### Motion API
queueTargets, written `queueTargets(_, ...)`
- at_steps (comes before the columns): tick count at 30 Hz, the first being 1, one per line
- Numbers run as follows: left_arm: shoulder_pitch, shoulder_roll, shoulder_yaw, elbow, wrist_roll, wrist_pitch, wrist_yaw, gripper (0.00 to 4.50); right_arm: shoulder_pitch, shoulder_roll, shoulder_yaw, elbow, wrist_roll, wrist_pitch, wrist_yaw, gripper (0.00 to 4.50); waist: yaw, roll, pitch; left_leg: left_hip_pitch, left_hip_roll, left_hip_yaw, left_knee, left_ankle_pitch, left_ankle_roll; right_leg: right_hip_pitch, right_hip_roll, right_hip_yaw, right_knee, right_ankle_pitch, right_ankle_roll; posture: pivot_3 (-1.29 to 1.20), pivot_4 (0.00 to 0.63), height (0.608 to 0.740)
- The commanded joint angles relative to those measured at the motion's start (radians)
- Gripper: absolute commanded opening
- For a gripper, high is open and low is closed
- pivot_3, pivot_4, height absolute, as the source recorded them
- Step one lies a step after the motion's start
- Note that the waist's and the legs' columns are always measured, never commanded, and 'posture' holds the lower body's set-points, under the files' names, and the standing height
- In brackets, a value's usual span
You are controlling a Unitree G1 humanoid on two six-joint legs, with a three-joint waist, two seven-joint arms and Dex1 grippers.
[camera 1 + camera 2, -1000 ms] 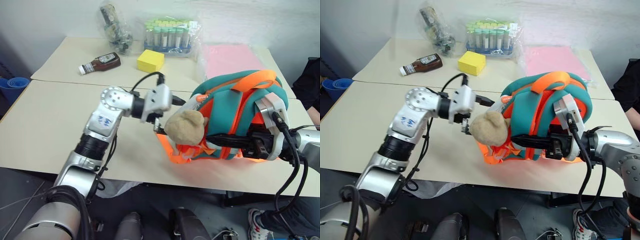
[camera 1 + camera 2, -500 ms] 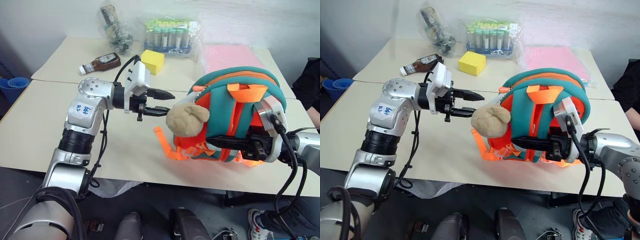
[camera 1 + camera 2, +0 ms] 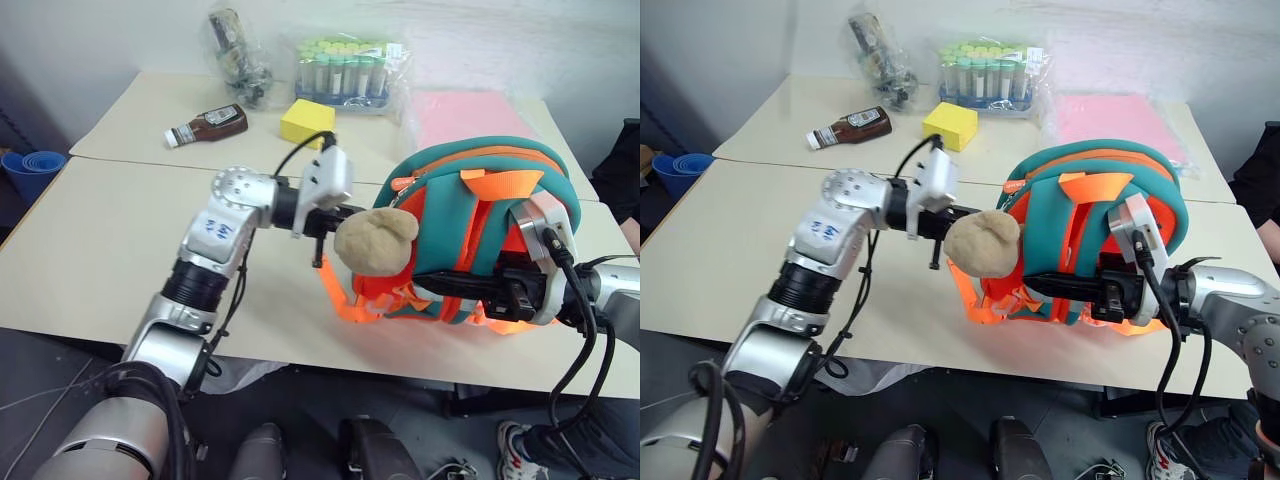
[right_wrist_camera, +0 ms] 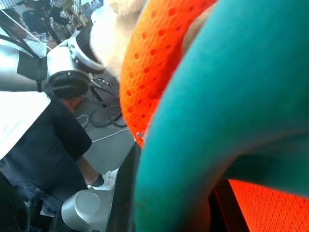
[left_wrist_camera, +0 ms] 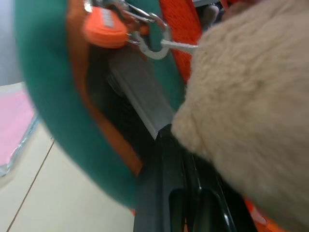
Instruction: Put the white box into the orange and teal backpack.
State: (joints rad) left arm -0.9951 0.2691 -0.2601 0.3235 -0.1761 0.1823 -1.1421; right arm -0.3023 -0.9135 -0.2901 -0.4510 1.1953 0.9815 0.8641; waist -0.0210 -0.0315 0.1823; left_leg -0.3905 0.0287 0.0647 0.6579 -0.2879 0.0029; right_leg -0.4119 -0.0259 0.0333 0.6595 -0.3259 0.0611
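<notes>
Soft fabric is giving way wherever the robot is pressing it. Going from the left, the left gripper [image 3: 335, 215] is reaching in beside the plush toy [image 3: 373, 240], its fingers clenched; whether they are pinching fabric or the zipper pull, I cannot tell. The backpack [image 3: 500, 175] is standing on the tabletop [image 3: 90, 250], light and floppy, likely sagging unless taken by a firm edge or strap. The right gripper [image 3: 455, 283] is clamping its lower front. Inside the opening a flat pale edge is showing, possibly the white box [image 5: 142, 94], stiff, smooth and probably slippery.
</notes>
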Motion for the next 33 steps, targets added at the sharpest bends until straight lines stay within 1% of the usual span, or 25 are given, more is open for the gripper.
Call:
queueTargets(1,-0.056,-0.030,-0.003,0.075,0.055,-0.077,0.067,0.05,-0.007,0.012,-0.021,-0.038,0.027,-0.021,-0.009,0.00,0.000,0.000,0.000,0.000,0.000,0.000,0.000,0.000,0.000,0.000,0.000,0.000,0.000,0.000,0.000,0.00,0.150,0.740)
queueTargets(3,-0.077,-0.006,0.048,0.076,0.017,-0.043,0.051,0.05,-0.008,0.012,-0.023,-0.036,0.030,-0.019,-0.013,0.00,-0.005,0.000,0.000,0.000,0.000,0.000,0.001,0.000,0.000,0.000,0.000,0.001,0.000,0.001,0.002,0.00,0.150,0.740)
queueTargets(6,-0.072,0.073,0.101,0.037,-0.032,0.016,-0.004,0.62,-0.002,0.007,-0.031,-0.036,0.032,-0.018,-0.008,0.00,-0.016,0.000,0.000,0.000,0.000,0.001,0.001,0.000,0.001,0.000,0.001,0.002,0.001,0.002,0.002,0.00,0.150,0.740)
queueTargets(7,-0.067,0.093,0.107,0.024,-0.041,0.030,-0.020,0.91,-0.001,0.005,-0.032,-0.036,0.033,-0.018,-0.008,0.00,-0.017,0.001,0.000,0.001,0.001,0.001,0.000,0.000,0.000,0.000,0.001,0.002,0.001,0.002,0.002,0.00,0.150,0.740)
queueTargets(11,-0.043,0.275,0.189,-0.088,-0.147,0.166,-0.145,2.01,0.006,0.000,-0.039,-0.034,0.032,-0.017,-0.006,0.00,-0.017,0.002,0.002,0.001,0.001,0.001,-0.002,0.001,0.000,-0.001,0.001,0.001,0.001,0.001,0.002,0.00,0.150,0.740)
queueTargets(13,-0.052,0.322,0.217,-0.152,-0.219,0.270,-0.172,2.58,0.007,0.000,-0.038,-0.035,0.030,-0.018,-0.005,0.00,-0.014,0.003,0.002,0.001,0.001,0.001,-0.002,0.001,0.000,-0.001,0.001,0.001,0.001,0.001,0.002,0.00,0.150,0.740)
queueTargets(15,-0.060,0.330,0.230,-0.223,-0.288,0.386,-0.162,3.24,0.007,0.000,-0.037,-0.032,0.029,-0.018,-0.004,0.00,-0.006,0.003,0.002,0.000,0.001,0.000,-0.001,0.001,0.000,-0.001,0.000,0.000,0.000,0.001,0.002,0.00,0.150,0.740)
queueTargets(16,-0.059,0.325,0.227,-0.257,-0.300,0.420,-0.145,3.58,0.006,0.000,-0.037,-0.031,0.029,-0.018,-0.003,0.00,-0.001,0.003,0.002,0.000,0.001,0.000,-0.001,0.000,0.000,0.000,-0.001,0.000,0.000,0.001,0.002,0.00,0.150,0.740)
queueTargets(19,-0.034,0.298,0.171,-0.318,-0.245,0.389,-0.093,4.49,0.003,0.001,-0.034,-0.031,0.029,-0.018,-0.004,0.00,0.009,0.003,0.002,0.000,-0.001,-0.001,0.003,-0.001,0.003,0.003,-0.002,0.000,-0.002,0.002,0.003,0.00,0.150,0.740)
queueTargets(21,-0.019,0.278,0.145,-0.326,-0.232,0.378,-0.080,4.49,0.002,0.001,-0.033,-0.032,0.030,-0.017,-0.005,0.00,0.008,0.003,0.002,0.000,-0.001,0.000,0.004,-0.002,0.004,0.003,-0.003,0.001,-0.002,0.002,0.004,0.00,0.150,0.740)
queueTargets(25,-0.017,0.221,0.061,-0.251,-0.132,0.300,-0.016,4.49,0.007,0.001,-0.035,-0.037,0.030,-0.017,-0.007,0.00,0.006,0.003,0.002,0.000,-0.001,0.000,0.004,-0.002,0.004,0.003,-0.002,0.001,-0.001,0.003,0.004,0.00,0.150,0.740)
queueTargets(27,-0.019,0.199,0.047,-0.219,-0.116,0.278,-0.012,4.49,0.008,0.002,-0.036,-0.040,0.030,-0.017,-0.010,0.00,0.000,0.003,0.002,0.000,0.000,0.000,0.004,-0.002,0.004,0.002,-0.001,0.001,-0.001,0.003,0.004,0.00,0.150,0.740)
queueTargets(30,-0.034,0.175,0.054,-0.168,-0.110,0.243,-0.010,3.89,0.022,0.004,-0.044,-0.049,0.029,-0.021,-0.015,0.00,-0.006,0.003,0.002,0.000,0.000,0.000,0.004,-0.002,0.004,0.002,-0.001,0.001,-0.001,0.003,0.004,0.00,0.150,0.740)
queueTargets(33,-0.053,0.195,0.066,-0.099,-0.081,0.180,-0.026,2.98,0.048,0.001,-0.066,-0.060,0.031,-0.026,-0.014,0.00,-0.006,0.003,0.002,-0.001,0.000,0.000,0.004,-0.002,0.004,0.002,-0.001,0.001,-0.001,0.003,0.004,0.00,0.150,0.740)
